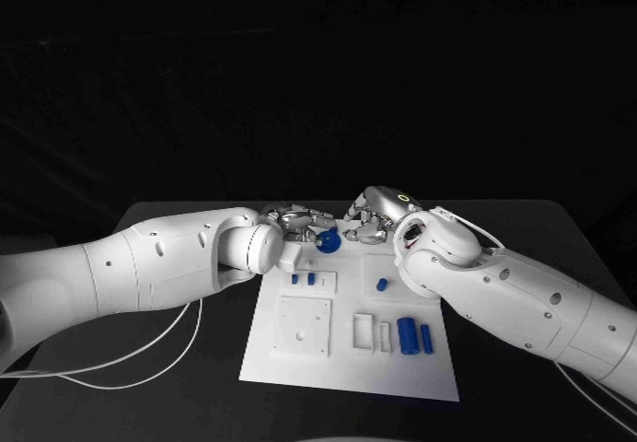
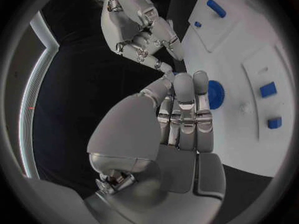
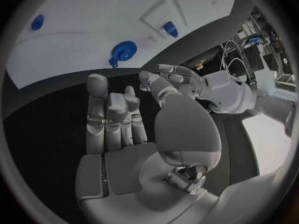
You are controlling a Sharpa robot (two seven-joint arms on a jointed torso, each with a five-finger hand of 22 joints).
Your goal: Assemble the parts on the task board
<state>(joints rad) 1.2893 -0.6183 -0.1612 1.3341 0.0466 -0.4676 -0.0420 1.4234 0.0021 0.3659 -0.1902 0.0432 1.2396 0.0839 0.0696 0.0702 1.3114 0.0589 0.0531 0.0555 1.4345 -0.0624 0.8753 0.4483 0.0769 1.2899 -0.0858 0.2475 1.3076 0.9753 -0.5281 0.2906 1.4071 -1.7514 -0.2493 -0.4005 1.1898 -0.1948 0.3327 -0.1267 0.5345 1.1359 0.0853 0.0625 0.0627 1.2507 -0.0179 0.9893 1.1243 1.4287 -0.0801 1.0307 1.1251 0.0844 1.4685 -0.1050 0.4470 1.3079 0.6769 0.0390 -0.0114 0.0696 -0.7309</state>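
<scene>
Both hands meet at the far end of the task board (image 1: 348, 368), above the black desk (image 1: 173, 221). Left hand (image 1: 295, 221): fingers bent and held side by side, nothing in them. Right hand (image 1: 368, 224): fingers partly curled, some more than others, palm bare, holding nothing. The two hands are near each other, fingertips apart.

Blue round part (image 1: 328, 241), knob-like, sits on the board just past the left hand's fingertips (image 2: 201, 79) and between the two hands; whether a fingertip touches it, I cannot tell. From the right wrist it lies on the board beyond the right hand's fingers (image 3: 99, 84), apart from them.

Other blue parts: two small pegs (image 1: 303, 278) beside the left forearm, one short piece (image 1: 381, 284) by the right wrist, two longer bars (image 1: 414, 337) at the board's near end, under the right forearm.
</scene>
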